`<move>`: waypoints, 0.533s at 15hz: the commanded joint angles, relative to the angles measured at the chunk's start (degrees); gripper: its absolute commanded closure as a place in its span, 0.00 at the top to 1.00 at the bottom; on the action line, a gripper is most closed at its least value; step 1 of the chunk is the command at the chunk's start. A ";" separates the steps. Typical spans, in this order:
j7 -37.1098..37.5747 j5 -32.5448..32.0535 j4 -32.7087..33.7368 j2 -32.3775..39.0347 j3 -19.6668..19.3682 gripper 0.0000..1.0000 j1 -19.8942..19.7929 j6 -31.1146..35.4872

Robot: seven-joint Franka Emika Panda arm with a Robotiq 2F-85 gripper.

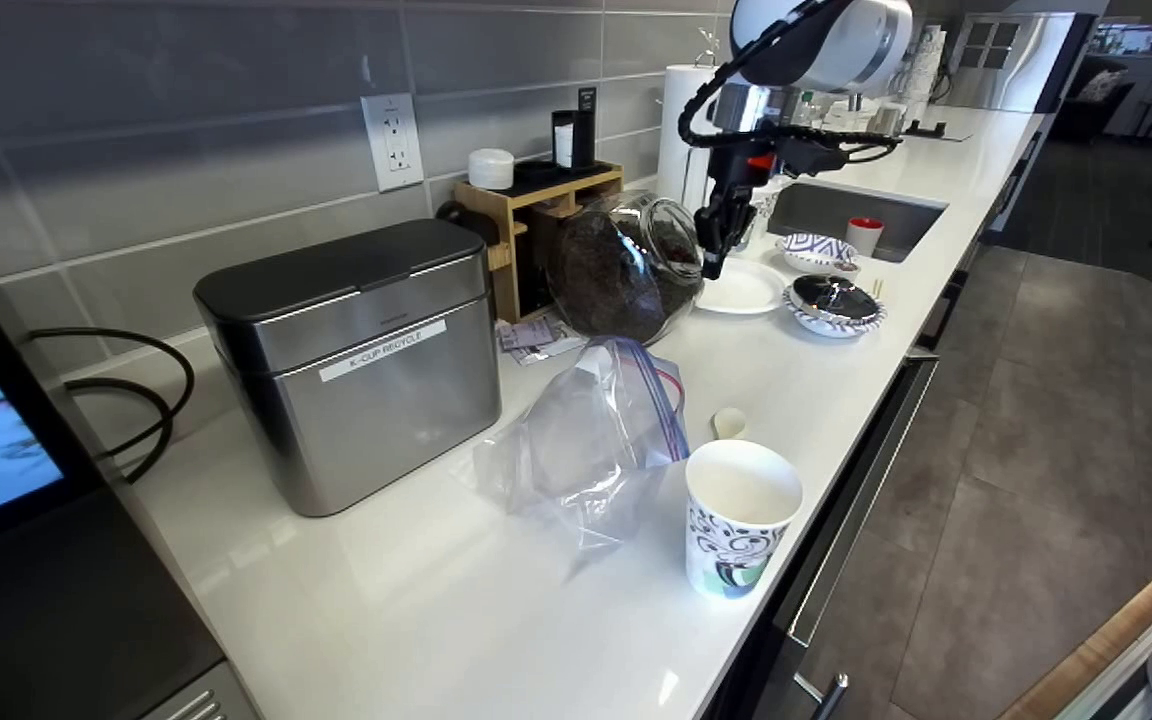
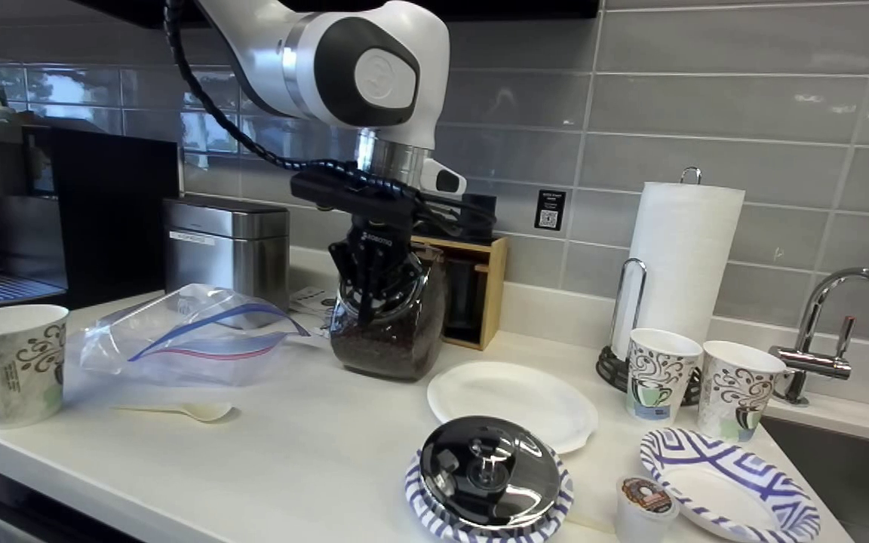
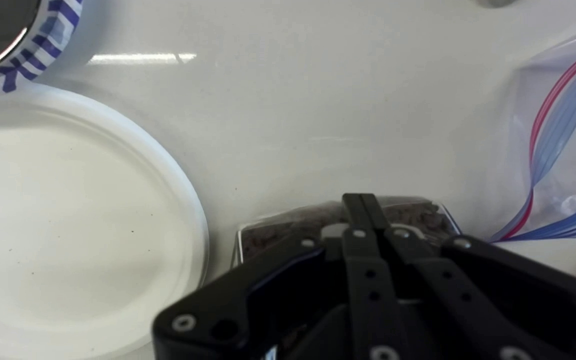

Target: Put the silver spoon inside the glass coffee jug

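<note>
The glass coffee jug (image 1: 616, 275) is a clear jar of dark coffee, its open mouth turned sideways toward the counter's front. It also shows in an exterior view (image 2: 397, 351) and, partly behind my fingers, in the wrist view (image 3: 288, 227). My gripper (image 1: 712, 262) points down in front of the jar's mouth; whether it touches the rim I cannot tell. In the wrist view its fingertips (image 3: 361, 197) are together with nothing visible between them. No silver spoon shows. A cream-coloured spoon (image 2: 204, 411) lies on the counter, also seen in an exterior view (image 1: 729, 424).
A clear zip bag (image 1: 596, 440) and paper cup (image 1: 736, 530) stand near the cream spoon. A white plate (image 2: 510, 400), lidded bowl (image 2: 487, 475), patterned bowl (image 2: 729, 483) and two cups are toward the sink. A wooden organizer (image 2: 496, 294) and steel bin (image 1: 386, 380) stand by the wall.
</note>
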 commanded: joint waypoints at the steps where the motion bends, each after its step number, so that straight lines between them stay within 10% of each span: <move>1: 1.08 0.90 1.40 1.49 0.27 0.00 0.18 1.11; 8: 0.46 2.49 2.35 1.66 0.44 0.00 -0.16 0.64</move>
